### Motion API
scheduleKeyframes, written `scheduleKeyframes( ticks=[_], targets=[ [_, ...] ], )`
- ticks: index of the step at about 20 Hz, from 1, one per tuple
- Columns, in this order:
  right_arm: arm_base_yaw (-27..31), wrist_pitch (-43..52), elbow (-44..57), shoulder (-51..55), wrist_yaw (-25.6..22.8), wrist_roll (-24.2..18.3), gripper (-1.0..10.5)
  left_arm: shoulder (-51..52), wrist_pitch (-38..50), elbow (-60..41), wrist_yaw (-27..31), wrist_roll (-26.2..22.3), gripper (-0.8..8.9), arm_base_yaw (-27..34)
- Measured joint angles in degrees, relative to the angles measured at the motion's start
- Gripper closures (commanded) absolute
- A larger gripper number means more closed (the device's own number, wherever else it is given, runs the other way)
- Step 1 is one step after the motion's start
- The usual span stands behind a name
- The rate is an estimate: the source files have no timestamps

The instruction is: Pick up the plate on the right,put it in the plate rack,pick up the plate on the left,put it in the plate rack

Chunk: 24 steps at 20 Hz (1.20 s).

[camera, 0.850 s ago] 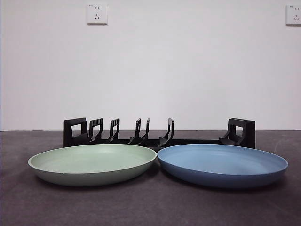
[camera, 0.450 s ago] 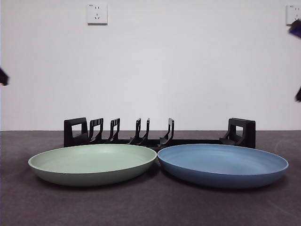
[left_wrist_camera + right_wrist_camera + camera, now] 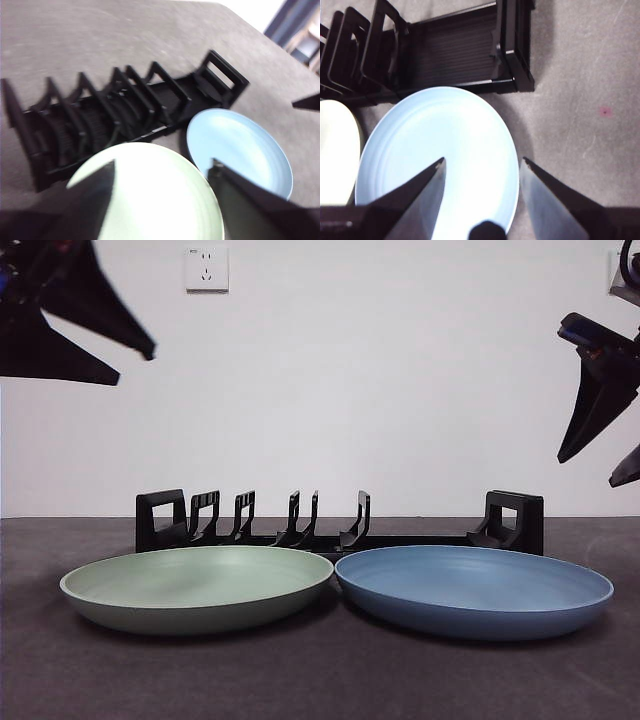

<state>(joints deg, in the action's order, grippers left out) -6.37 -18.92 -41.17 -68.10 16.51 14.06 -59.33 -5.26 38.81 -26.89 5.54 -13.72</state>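
Both fingers above blue plate.

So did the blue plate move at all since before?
No. The blue plate lies flat in front of the black rack, beside the green plate, exactly as earlier. Only the two pincers came into view, up high.

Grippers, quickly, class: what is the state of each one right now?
Left gripper: open, holding nothing, above the green plate.
Right gripper: open, holding nothing, above the blue plate.

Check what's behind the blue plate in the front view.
The plate rack stands behind the blue plate: its end handle and prongs show. The plate's rim covers the rack's base there.
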Motion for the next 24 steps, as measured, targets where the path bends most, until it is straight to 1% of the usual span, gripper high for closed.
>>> scheduleKeyframes(
  ticks=[3,8,9,10,11,13,15,18,19,20,24],
  targets=[
    [0.00,0.00,-0.09,-2.05,0.00,-0.17,7.0,-0.02,-0.28,0.00,4.66,-1.62,4.80,-5.55],
    [0.00,-0.15,-0.09,-9.75,0.04,-0.17,7.0,-0.02,-1.01,0.70,10.86,-3.98,4.80,-14.84],
    [0.00,-0.15,-0.09,-11.34,0.92,-0.17,7.0,-0.02,-1.07,0.70,12.07,-4.48,4.80,-16.50],
    [0.02,-0.17,-0.09,-12.50,2.25,-0.17,7.1,-0.02,-1.07,0.70,13.00,-4.66,4.80,-17.73],
    [0.00,-0.20,-0.09,-13.64,3.21,-0.17,7.8,-0.02,-1.07,0.70,13.60,-4.81,4.80,-18.86],
    [-0.02,-0.17,-0.09,-14.84,3.26,-0.17,8.2,-0.02,-1.14,0.70,14.84,-5.05,4.80,-20.28],
    [-0.02,-0.20,-0.09,-15.61,2.89,-0.42,8.2,-0.02,-1.97,0.70,15.96,-5.11,4.80,-21.18],
    [-0.02,-0.24,-0.09,-16.85,2.82,-0.66,8.3,-0.02,-3.21,0.72,16.11,-5.11,4.80,-21.46],
    [-0.02,-0.57,-0.09,-17.29,2.82,-0.76,8.8,-0.02,-3.48,0.72,16.11,-5.11,4.80,-21.46],
    [-0.02,-0.81,-0.09,-17.51,2.82,-0.83,9.7,-0.02,-3.78,0.72,16.15,-5.11,4.80,-21.46],
    [-0.02,-1.36,-0.09,-17.55,2.75,-1.03,9.6,-0.02,-4.92,0.72,16.15,-5.55,4.80,-21.86]
  ],
)
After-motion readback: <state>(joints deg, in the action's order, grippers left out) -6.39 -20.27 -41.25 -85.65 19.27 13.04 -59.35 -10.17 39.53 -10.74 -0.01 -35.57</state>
